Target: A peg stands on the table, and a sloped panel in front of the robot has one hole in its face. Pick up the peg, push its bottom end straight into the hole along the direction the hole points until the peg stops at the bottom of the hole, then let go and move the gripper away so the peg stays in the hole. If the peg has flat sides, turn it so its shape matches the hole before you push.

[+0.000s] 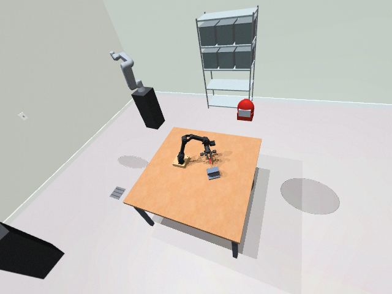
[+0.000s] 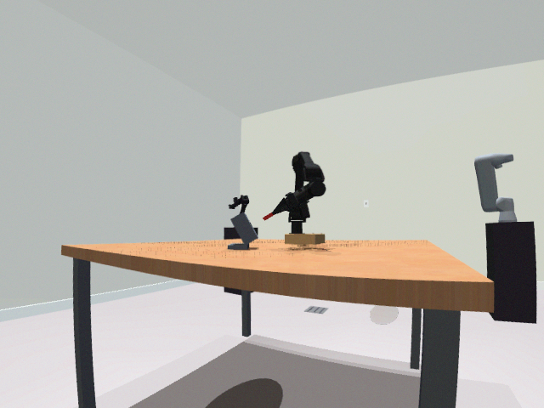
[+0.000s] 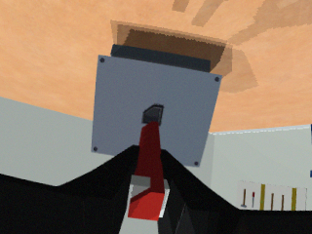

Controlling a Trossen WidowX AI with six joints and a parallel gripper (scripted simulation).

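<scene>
Top view takes in the whole room: the wooden table (image 1: pixel 202 202) at centre, a metal shelving rack (image 1: pixel 228 57) at 12 o'clock holding two rows of three grey bins (image 1: pixel 225 31), a red object (image 1: pixel 245 109) on the floor beside the rack's foot, and a pale grey arm on a black pedestal (image 1: pixel 147 106) at 11 o'clock. On the table, the black arm rises from its tan base block (image 1: pixel 180 162) and bends over toward the grey sloped panel (image 1: pixel 213 173), which sits at about 4 o'clock from that base. The red peg (image 1: pixel 210 160) is only a thin streak here, between the gripper (image 1: pixel 209 155) and the panel.

Exterior view, from the side at table height, gives what the overhead cannot: the peg (image 2: pixel 268 216) is held tilted, its free end lower, aimed at the leaning panel (image 2: pixel 243 228) but apart from it, with open air between. Nothing stands between the peg and the panel's face. Another black arm, on a pedestal in the background, shows above the panel's upper edge; it does not touch the panel.

Wrist view alone shows the hole (image 3: pixel 152 113), a small dark opening near the middle of the panel (image 3: pixel 117 111). The peg (image 3: pixel 150 170) runs up from between the black fingers, which are clamped on its near end, and its far tip overlaps the hole's lower edge in this view. Whether the tip has entered cannot be judged from here.
</scene>
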